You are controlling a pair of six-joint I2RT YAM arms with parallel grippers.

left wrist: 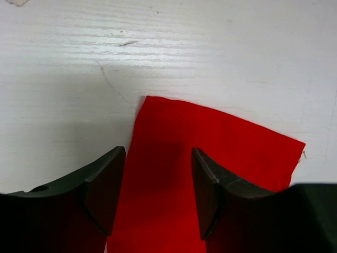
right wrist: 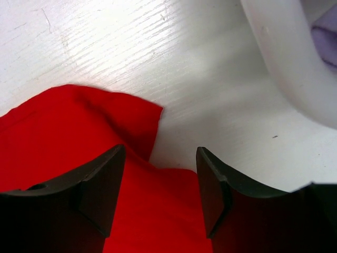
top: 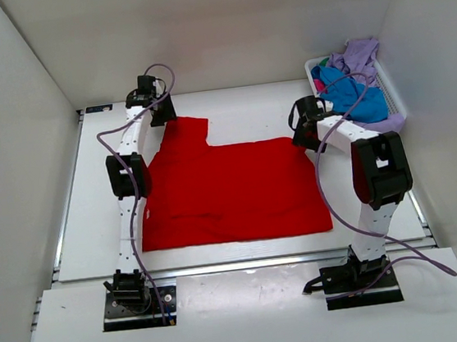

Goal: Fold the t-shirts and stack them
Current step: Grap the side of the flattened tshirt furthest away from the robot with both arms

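A: Where are we? The red shirt [top: 231, 191] lies flat mid-table, with one sleeve poking out to the far left. Our left claw [left wrist: 158, 176] hangs over that sleeve with its jaws spread and pinches nothing.

B: On the other side, our right claw [right wrist: 160, 176] is spread over the far-right corner of the shirt. One finger is above cloth, the other above bare table [right wrist: 221, 95]. The blue shirt [top: 356, 99] and lavender shirt [top: 360, 55] are heaped in the basket [top: 311, 71], far right.

A: What worries us?

B: The cloth looks thin, limp and matte, and the table is white, hard and faintly grained. If we close too high, we probably catch nothing. If we close too low, the pads may scrape the table and push the hem into a wrinkle.

A: The far-right corner is rumpled, with a small ridge standing up. We might pinch only that ridge and have the rest slide free.

B: The basket's smooth, curved plastic wall is also near our right claw, so a wide swing could knock it. And if we lift one side ahead of the other, we'd expect the shirt to skew and the fold to come out crooked.
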